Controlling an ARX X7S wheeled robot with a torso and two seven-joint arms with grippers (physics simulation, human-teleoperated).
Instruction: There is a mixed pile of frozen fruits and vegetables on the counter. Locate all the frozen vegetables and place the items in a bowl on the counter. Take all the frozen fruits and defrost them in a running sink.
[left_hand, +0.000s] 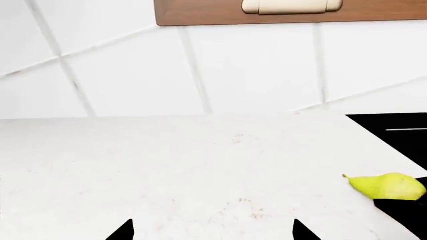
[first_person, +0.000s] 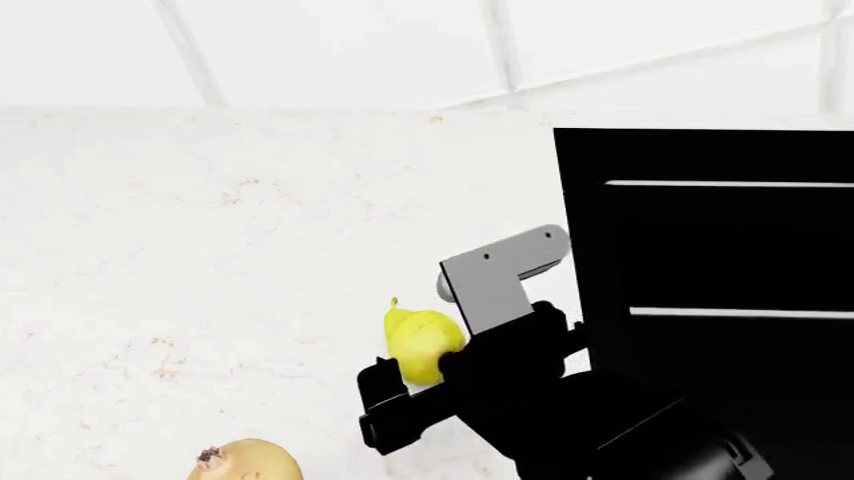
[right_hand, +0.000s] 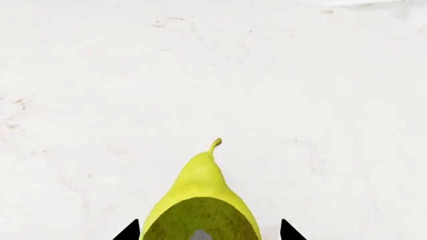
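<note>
A yellow pear (first_person: 420, 345) lies on the white counter (first_person: 200, 250) close to the edge of the black sink (first_person: 707, 250). My right gripper (right_hand: 207, 232) is open, and the pear (right_hand: 200, 200) sits between its fingertips (right_hand: 128, 232) with a small gap on each side, stem pointing away. A rounder tan-yellow onion (first_person: 247, 462) rests on the counter nearer to me. My left gripper (left_hand: 212, 231) is open over bare counter (left_hand: 187, 165), and the pear (left_hand: 388, 186) shows off to one side. The other frozen vegetables and the bowl are out of view.
A white tiled wall (first_person: 400, 50) runs behind the counter. In the left wrist view a wooden cabinet (left_hand: 287, 12) with a pale handle hangs on that wall, and the sink corner (left_hand: 393, 135) is dark beside the pear.
</note>
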